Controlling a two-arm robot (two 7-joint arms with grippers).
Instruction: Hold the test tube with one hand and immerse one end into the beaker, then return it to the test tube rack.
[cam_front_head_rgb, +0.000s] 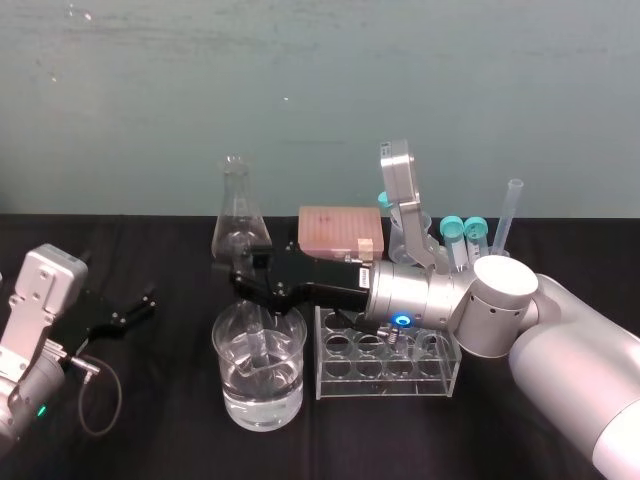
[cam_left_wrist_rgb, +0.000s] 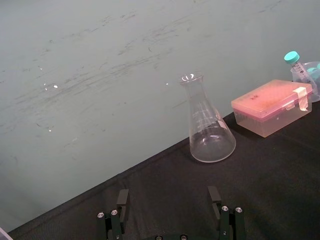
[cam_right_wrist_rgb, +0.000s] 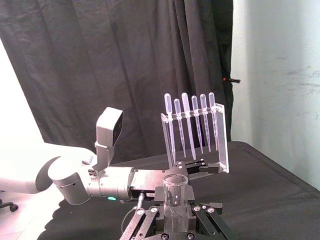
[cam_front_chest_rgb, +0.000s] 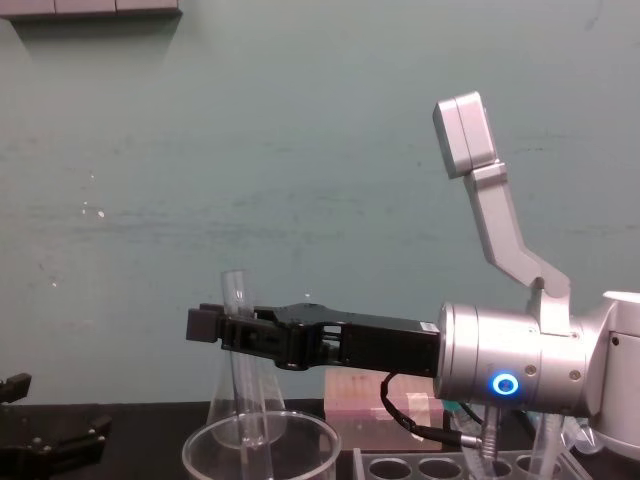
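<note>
Pincer: the right pincer (cam_front_chest_rgb: 222, 327) reaches in level from the right, fingers closed on the test tube (cam_front_chest_rgb: 248, 395) a short way below its open mouth.
Tube: it hangs over the beaker (cam_front_head_rgb: 228, 390), left of the rack (cam_front_head_rgb: 385, 368), with its lower part down inside the glass wall. Whether the rounded tip has met the clear liquid (cam_front_head_rgb: 262, 405) cannot be told.
Axis: the long axis is close to upright, mouth up and rounded end down. In the chest view the mouth leans a little to the left.
Handling: thin bare glass, so likely light, stiff, slick and quick to crack. It calls for a modest squeeze and no knock against the beaker's thick rim.
Hold: the upper stretch, where the fingers sit, looks the right place. It leaves the lower length free for the dip and, later, for a hole in the rack.
Rack: it stands on the black counter (cam_front_head_rgb: 170, 440) just right of the beaker, and its near holes are unfilled.
Left pincer: the left pincer (cam_front_head_rgb: 138, 308) is parked low at the left of the scene, well apart from the glassware, fingers spread and holding nothing.
</note>
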